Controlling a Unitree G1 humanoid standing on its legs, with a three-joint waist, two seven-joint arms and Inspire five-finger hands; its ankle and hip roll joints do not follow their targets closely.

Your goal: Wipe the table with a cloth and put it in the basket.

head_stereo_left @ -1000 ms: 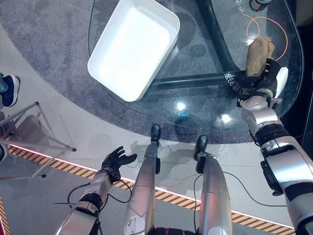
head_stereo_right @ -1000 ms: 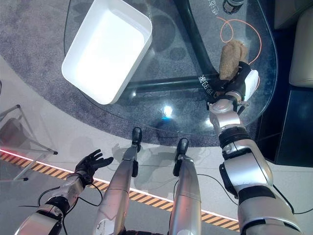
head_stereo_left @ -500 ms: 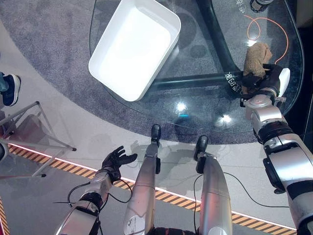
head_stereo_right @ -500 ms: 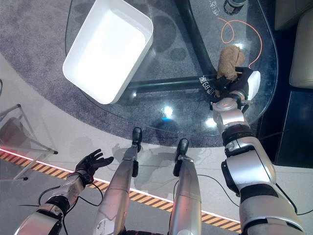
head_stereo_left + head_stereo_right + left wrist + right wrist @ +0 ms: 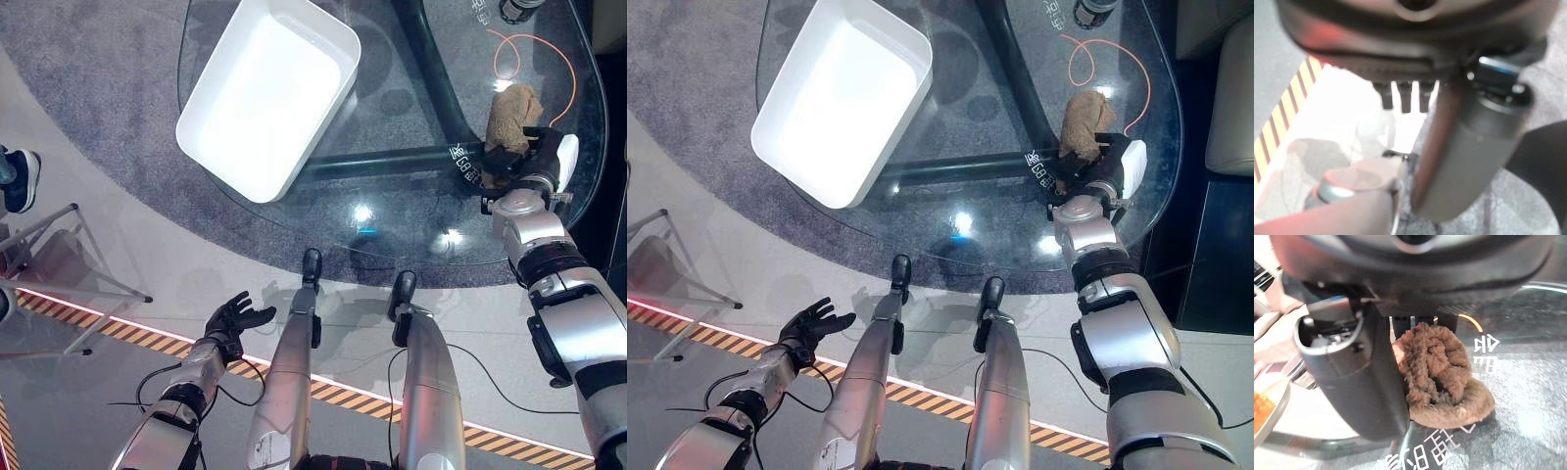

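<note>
A crumpled brown cloth (image 5: 511,116) lies on the glass table (image 5: 411,211) near its right edge. My right hand (image 5: 534,164) rests at the cloth's near end, fingers curled into it; in the right wrist view the bunched cloth (image 5: 1437,377) is pinched between the thumb (image 5: 1359,377) and the fingers. A white rectangular basket (image 5: 265,93) sits on the table's left part, with nothing in it. My left hand (image 5: 233,318) hangs low off the table over the floor, fingers spread and holding nothing.
An orange cord (image 5: 534,54) loops on the glass just behind the cloth. A dark round object (image 5: 517,10) stands at the table's far edge. A metal stand (image 5: 59,264) is on the floor at left, with a person's shoe (image 5: 20,181) beside it.
My right hand has drawn the cloth into a tighter bunch and closed its fingers on it. The left hand has not moved.
</note>
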